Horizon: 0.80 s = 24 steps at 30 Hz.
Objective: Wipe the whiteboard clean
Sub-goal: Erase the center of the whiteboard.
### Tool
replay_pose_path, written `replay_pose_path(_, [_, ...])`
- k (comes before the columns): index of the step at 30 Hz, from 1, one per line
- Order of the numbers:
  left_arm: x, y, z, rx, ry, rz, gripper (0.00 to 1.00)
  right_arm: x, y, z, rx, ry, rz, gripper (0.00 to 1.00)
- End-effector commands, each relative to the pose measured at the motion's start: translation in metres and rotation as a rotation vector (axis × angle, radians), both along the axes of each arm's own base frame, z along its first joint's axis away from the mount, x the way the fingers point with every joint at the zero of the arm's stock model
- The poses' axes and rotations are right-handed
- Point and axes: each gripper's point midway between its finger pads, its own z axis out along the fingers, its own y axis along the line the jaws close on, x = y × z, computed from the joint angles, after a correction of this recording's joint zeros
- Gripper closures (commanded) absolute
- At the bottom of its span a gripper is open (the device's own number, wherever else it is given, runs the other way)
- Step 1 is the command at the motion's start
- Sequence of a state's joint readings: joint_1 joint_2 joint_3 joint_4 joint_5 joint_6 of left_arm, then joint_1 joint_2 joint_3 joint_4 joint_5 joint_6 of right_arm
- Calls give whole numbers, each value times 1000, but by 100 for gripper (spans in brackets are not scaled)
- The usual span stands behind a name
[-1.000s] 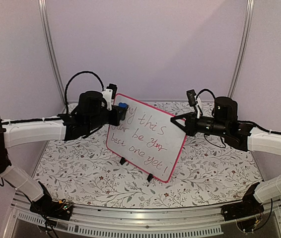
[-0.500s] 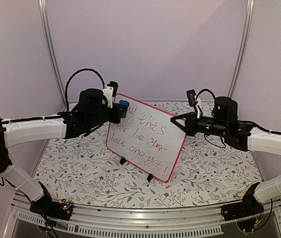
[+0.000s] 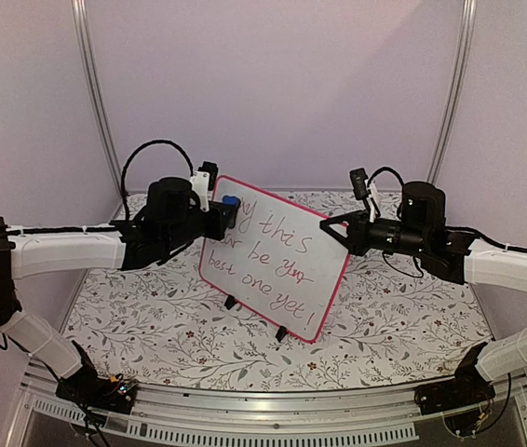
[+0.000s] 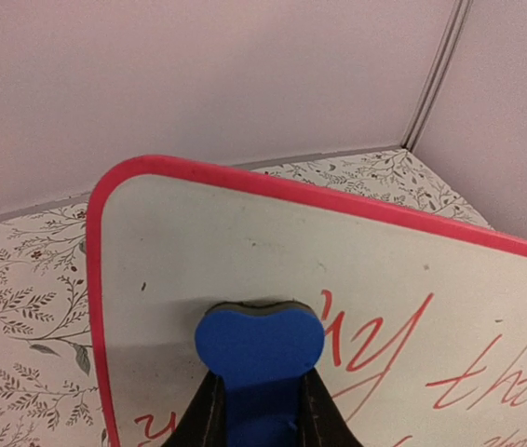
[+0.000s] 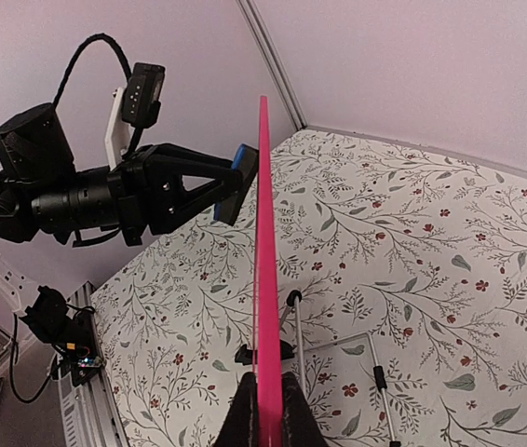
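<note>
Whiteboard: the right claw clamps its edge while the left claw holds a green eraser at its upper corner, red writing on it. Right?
No: the eraser is blue, not green; the left wrist view shows it. The rest stands: right claw clamping the whiteboard edge, left claw holding the eraser at its upper corner, red writing on it.

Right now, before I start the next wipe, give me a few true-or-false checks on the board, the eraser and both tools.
1. The left tool holds a blue eraser against the face of the board. True.
2. The right tool is open and clear of the board. False: it is shut on the board's right edge.
3. The board is wiped clean. False: red writing covers most of it.
4. The board stands upright, not flat. True.
</note>
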<state>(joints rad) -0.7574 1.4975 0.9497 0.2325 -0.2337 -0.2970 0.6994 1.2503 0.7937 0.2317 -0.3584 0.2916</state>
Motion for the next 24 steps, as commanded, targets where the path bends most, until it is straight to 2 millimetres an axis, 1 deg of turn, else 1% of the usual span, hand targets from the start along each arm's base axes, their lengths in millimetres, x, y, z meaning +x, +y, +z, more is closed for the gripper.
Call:
replay_pose_path(1, [-12,2,-29,38,65,-7,86,-38,16,-40,-107,61,176,100])
replay_pose_path(10, [-19,9,-44,41,91,1,86,-39,16,-40,-108,60,178,100])
replay_pose_path(14, [-21,10,-48,38,97,1,86,-39,16,-39,-107,58,178,100])
replay_pose_path(17, [-22,9,-48,38,96,-1,87,-39,16,-39,-108,60,178,100])
replay_pose_path(20, [-22,7,-43,35,87,-7,87,-39,16,-40,-109,61,179,100])
replay_pose_path(24, [-20,0,-31,26,67,-18,87,-39,16,-41,-109,63,178,100])
